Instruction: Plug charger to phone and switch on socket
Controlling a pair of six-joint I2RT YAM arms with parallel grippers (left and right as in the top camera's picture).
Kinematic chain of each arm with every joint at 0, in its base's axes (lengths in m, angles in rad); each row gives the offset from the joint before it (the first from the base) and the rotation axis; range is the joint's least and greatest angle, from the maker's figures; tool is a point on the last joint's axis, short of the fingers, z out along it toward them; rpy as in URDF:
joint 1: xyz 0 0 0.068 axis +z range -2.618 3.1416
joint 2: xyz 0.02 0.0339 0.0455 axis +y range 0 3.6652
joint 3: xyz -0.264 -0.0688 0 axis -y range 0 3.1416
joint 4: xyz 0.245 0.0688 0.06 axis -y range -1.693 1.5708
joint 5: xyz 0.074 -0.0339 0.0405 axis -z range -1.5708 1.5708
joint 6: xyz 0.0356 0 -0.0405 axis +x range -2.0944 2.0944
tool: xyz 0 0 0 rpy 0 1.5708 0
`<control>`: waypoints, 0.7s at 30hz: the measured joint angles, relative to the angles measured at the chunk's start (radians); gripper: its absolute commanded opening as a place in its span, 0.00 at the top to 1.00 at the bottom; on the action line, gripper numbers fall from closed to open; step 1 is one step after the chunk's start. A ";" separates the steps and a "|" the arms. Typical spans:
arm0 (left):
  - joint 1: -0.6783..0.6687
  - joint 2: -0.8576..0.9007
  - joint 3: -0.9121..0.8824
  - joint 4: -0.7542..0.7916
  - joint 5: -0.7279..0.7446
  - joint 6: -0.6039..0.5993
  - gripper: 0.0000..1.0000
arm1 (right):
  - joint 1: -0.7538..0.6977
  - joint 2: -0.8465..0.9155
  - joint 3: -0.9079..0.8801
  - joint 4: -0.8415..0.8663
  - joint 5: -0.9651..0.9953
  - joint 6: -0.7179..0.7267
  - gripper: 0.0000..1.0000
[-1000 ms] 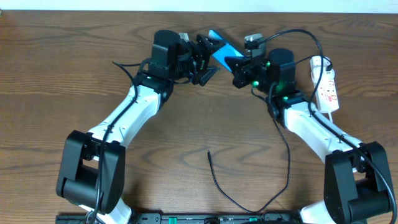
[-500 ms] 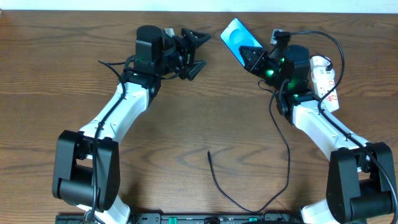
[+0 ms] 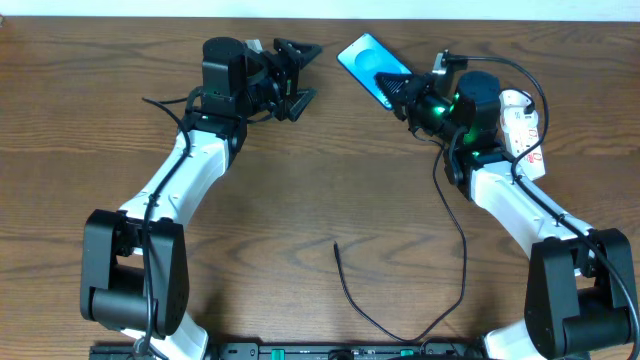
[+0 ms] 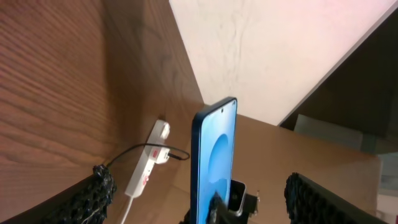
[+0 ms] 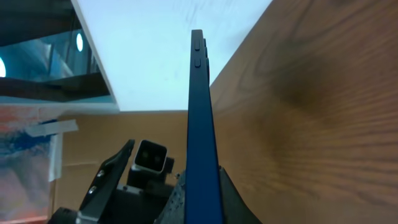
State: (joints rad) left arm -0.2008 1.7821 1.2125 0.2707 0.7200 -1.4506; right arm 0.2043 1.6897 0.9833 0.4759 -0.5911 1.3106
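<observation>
- Overhead: right gripper (image 3: 404, 90) is clamped on one end of the phone (image 3: 368, 60), near the far edge of the table (image 3: 300, 180), right of middle.
- Overhead: left gripper (image 3: 306, 72) has its jaws apart and empty. It faces the phone without touching it.
- Overhead: socket (image 3: 526, 135) lies by the far right edge. Charger (image 3: 352, 300) lies with its tip mid-table toward the near edge, well apart from the phone.
- Left wrist: fingers (image 4: 93, 196) are spread wide with nothing between them. The phone stands upright ahead, screen showing, with the socket beyond it.
- Right wrist: phone is edge-on, pinched between the fingers.
- Progress: looks early, with only the phone grasped. Charger plugged into the socket but not the phone, and I can't tell the switch state.
</observation>
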 measured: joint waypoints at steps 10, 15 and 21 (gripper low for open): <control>0.000 0.000 0.000 0.003 -0.061 0.011 0.11 | 0.056 0.000 0.000 0.047 -0.024 0.076 0.99; 0.000 0.000 0.000 0.003 -0.072 0.011 0.12 | 0.087 0.000 0.000 0.091 -0.018 0.128 0.99; 0.000 0.000 0.000 0.042 -0.074 0.047 0.13 | 0.112 0.000 0.000 0.094 -0.003 0.206 0.99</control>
State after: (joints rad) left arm -0.2008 1.7821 1.2125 0.3126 0.6456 -1.4040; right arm 0.3161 1.6897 0.9833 0.5701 -0.5941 1.5162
